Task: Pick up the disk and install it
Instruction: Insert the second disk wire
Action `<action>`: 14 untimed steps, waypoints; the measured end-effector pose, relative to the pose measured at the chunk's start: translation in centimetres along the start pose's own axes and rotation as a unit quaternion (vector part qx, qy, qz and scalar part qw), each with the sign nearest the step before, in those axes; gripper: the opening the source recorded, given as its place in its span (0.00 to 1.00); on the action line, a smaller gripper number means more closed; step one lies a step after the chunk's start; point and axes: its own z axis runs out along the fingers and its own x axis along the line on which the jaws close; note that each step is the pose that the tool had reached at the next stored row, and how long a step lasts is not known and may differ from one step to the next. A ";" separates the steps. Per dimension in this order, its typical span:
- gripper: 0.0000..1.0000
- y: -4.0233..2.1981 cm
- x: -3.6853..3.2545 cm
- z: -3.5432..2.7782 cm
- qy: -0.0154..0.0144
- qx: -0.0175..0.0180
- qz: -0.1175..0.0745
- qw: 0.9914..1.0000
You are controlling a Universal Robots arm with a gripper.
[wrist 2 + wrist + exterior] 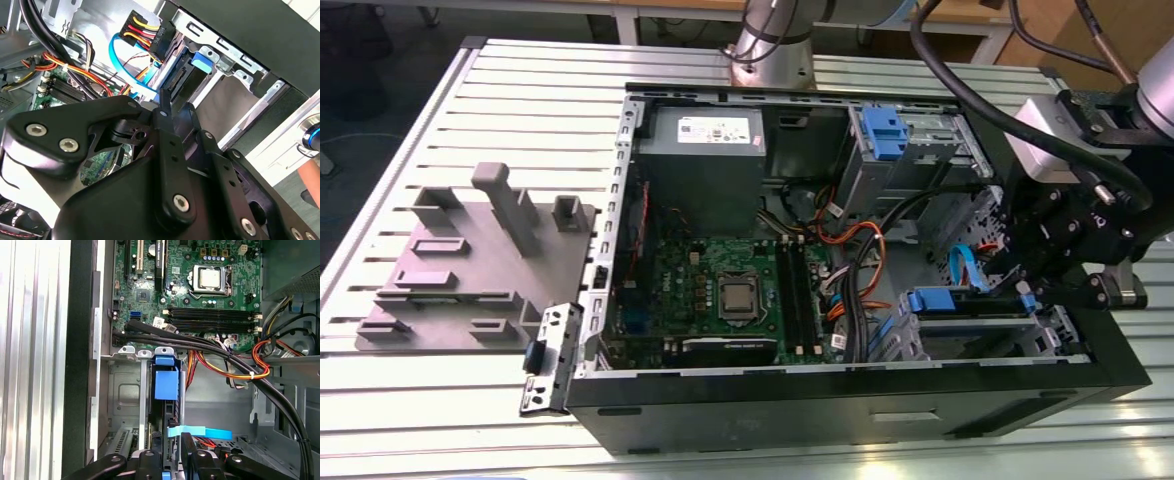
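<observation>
Here, an opened computer case (pixel 854 400) lies on a slatted metal table (pixel 400 170), with the arm's gripper (pixel 1041 285) lowered over the drive cage at the exterior view's right.

From the exterior view's left to its right: a grey fixture block (pixel 467 270) rests on the table beside the case; inside the case come the power-supply box (pixel 703 140), the green motherboard (pixel 720 290), bundled orange and black cables (pixel 854 250), and a blue-fronted caddy (pixel 883 135) in its metal cage. The disk (pixel 166 385), edge-on with its blue rail end uppermost, stands in the lower cage slot (pixel 125 390) in the first wrist view, directly ahead of the black fingers (pixel 187 452). These fingers sit close together, apparently pinching the disk's near edge, though contact cannot be told for certain.
</observation>
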 end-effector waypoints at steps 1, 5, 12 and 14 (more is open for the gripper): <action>0.30 0.00 0.00 0.00 0.000 0.000 0.000 1.000; 0.30 -0.01 0.00 0.00 0.000 0.000 0.000 1.000; 0.30 -0.01 0.00 -0.17 0.000 0.000 0.000 1.000; 0.30 0.01 -0.02 -0.55 0.000 0.000 0.000 1.000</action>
